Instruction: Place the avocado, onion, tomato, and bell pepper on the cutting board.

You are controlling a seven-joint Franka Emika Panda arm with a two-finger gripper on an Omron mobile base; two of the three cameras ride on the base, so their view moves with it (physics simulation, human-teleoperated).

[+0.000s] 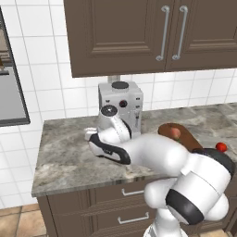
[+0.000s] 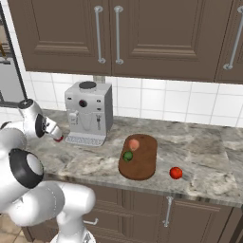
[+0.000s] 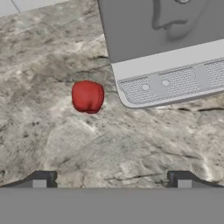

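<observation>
The dark reddish-brown cutting board (image 2: 142,167) lies on the counter right of the coffee machine. On it sit the orange-tan onion (image 2: 134,144) and the dark green avocado (image 2: 127,155). A round red tomato (image 2: 176,172) rests on the counter to the board's right. The red bell pepper (image 3: 87,96) lies on the counter by the machine's front left corner. My gripper (image 3: 111,180) hovers open above and short of the pepper, nothing between its fingertips. In the left base view my arm hides most of the board (image 1: 189,139); the onion (image 1: 175,133) and tomato (image 1: 221,147) show.
The grey coffee machine (image 2: 88,111) stands at the back of the marble counter (image 2: 204,156), its drip tray (image 3: 175,83) close beside the pepper. Brown wall cabinets (image 2: 118,33) hang above. The counter's left end (image 1: 39,185) lies left of the pepper.
</observation>
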